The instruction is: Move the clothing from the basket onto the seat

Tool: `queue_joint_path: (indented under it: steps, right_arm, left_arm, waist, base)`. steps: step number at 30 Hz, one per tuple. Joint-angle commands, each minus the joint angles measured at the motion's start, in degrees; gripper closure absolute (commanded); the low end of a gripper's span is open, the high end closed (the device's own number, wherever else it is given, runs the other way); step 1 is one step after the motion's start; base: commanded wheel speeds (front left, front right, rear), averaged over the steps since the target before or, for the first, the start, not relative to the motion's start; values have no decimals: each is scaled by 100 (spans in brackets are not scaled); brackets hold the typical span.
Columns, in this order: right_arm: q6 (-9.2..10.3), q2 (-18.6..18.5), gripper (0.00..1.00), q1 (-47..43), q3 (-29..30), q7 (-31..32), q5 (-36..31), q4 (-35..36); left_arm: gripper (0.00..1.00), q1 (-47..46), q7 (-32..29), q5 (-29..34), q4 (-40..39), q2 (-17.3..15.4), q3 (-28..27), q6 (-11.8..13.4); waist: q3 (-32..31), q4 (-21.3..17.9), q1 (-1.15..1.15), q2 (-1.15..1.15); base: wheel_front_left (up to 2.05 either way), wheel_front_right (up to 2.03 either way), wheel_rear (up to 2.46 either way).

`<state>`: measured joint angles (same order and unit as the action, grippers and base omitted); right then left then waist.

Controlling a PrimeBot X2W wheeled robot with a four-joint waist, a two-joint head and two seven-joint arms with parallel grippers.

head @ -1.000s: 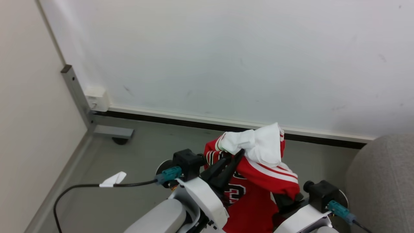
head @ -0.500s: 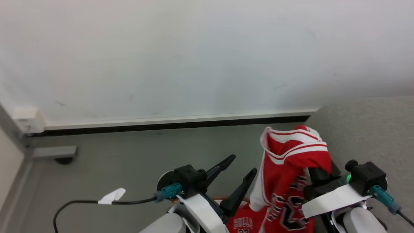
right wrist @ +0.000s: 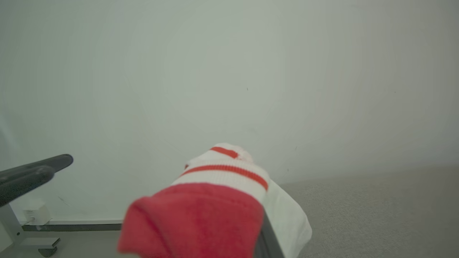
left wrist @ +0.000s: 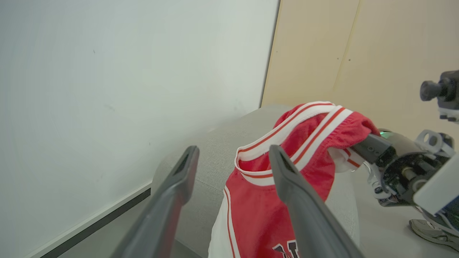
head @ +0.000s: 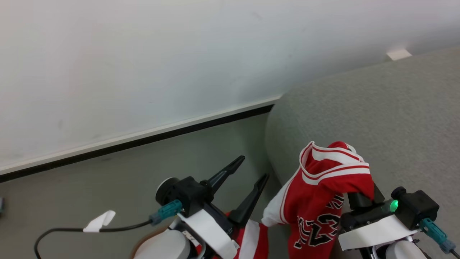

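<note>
Hanging pinched in the right gripper (head: 361,198), 1 red garment (head: 316,194) hovers at the seat's (head: 395,108) left edge — not yet laid down; the left gripper (head: 253,167) stands spread, empty.

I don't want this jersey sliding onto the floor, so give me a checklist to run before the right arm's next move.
1. Red numbered jersey with white stripe trim hangs from the right gripper: ok.
2. Pinch on the cloth is firm: cannot tell, the cloth covers the fingertips.
3. Jersey fully above the large light grey fabric seat: not ok, its lower part hangs past the seat's edge.
4. Seat fabric ahead of the jersey is bare for landing: ok.
5. Left gripper open and holding nothing: ok.
</note>
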<state>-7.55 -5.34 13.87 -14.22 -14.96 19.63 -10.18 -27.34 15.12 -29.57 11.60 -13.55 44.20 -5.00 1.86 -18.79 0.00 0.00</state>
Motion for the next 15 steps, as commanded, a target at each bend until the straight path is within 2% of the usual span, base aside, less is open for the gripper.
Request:
queue_joint_path:
  steps: [1,7,15]
  right_arm:
    - [12,24,100,-76,24,-11,-43,74]
    - [12,104,100,-130,-58,-11,-51,191]
    - [12,87,100,41,-19,-11,-131,228]
  left_arm:
    - [0,117,2,78,-2,-40,-33,-29]
    - [0,207,2,220,29,-43,-124,-86]
    - [0,215,3,326,33,14,-195,-143]
  waist:
    - [135,-321,0,0]
    - [246,-619,0,0]
    - [372,-657,0,0]
  base:
    - [0,0,0]
    - [0,0,0]
    - [0,0,0]
